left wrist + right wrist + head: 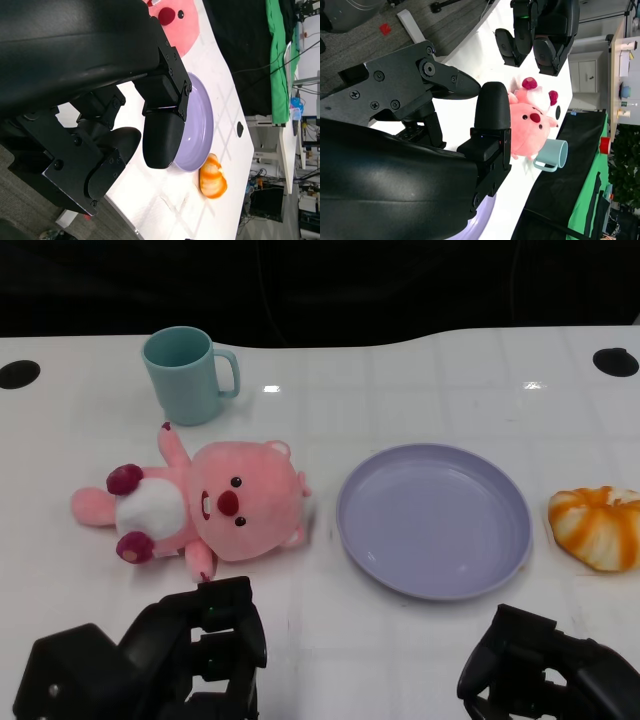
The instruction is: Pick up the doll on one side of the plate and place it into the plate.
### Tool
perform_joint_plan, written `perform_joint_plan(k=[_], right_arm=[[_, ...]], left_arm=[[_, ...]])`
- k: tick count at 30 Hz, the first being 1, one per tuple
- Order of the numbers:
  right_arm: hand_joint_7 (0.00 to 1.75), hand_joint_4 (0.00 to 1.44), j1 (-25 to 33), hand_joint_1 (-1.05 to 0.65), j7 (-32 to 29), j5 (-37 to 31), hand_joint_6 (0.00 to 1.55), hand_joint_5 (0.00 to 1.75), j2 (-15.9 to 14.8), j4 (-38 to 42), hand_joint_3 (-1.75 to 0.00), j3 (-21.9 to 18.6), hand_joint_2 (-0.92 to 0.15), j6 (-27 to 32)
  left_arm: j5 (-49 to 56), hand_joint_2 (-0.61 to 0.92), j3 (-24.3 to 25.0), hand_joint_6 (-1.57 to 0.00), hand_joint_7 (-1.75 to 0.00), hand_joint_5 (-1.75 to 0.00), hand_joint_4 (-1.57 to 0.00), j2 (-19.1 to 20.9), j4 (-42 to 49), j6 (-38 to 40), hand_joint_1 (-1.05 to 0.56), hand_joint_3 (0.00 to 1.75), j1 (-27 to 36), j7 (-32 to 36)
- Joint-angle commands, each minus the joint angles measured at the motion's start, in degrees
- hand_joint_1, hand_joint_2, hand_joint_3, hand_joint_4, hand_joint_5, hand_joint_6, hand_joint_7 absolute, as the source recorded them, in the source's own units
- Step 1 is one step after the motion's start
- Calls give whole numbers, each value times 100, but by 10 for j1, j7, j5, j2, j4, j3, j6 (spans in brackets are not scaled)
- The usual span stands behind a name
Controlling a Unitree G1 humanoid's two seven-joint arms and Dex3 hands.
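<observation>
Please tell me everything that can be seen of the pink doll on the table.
The pink doll is a soft plush animal with a big round head, small ears, black dot eyes, a dark red nose and an open mouth. Its belly is white and its paws are dark magenta. It lies on its back on the white table, head toward the purple plate, just short of its rim. A teal mug stands behind it. No hand touches it.
</observation>
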Motion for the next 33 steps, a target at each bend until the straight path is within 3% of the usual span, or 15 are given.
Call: perform_joint_plan(k=[1, 13, 21, 25, 29, 33], right_arm=[[153, 71, 0, -26, 0, 5, 57, 169, -4, 2, -68, -4, -78, 0], [156, 70, -6, -26, -3, 4, 54, 170, -3, 2, -66, -2, -81, 6], [160, 67, -12, -24, -7, 2, 50, 175, 0, 0, -66, 1, -84, 9], [161, 67, -12, -24, -12, -3, 50, 175, 0, -4, -66, 5, -84, 11], [163, 67, -11, -22, -8, 1, 49, 175, 0, 0, -67, 6, -84, 7], [163, 66, -13, -21, -8, -1, 48, 175, -1, 0, -68, 5, -84, 9]], left_arm=[[0, 39, 4, -84, -164, -175, -92, 7, 1, 3, -4, 149, -5, -6], [-6, 38, 13, -86, -160, -175, -92, 2, 8, 5, -5, 149, -21, -4], [-15, 43, 25, -85, -127, -159, -84, -7, -6, 24, 0, 138, -27, 4], [-3, 42, 31, -75, -118, -151, -75, -2, -7, 10, -4, 130, -29, 4], [6, 62, 44, -62, -94, -135, -61, -1, -10, 1, -16, 76, -35, 11], [19, 80, 48, -64, -60, -117, -54, 2, -14, 1, -22, 35, -43, 15]])
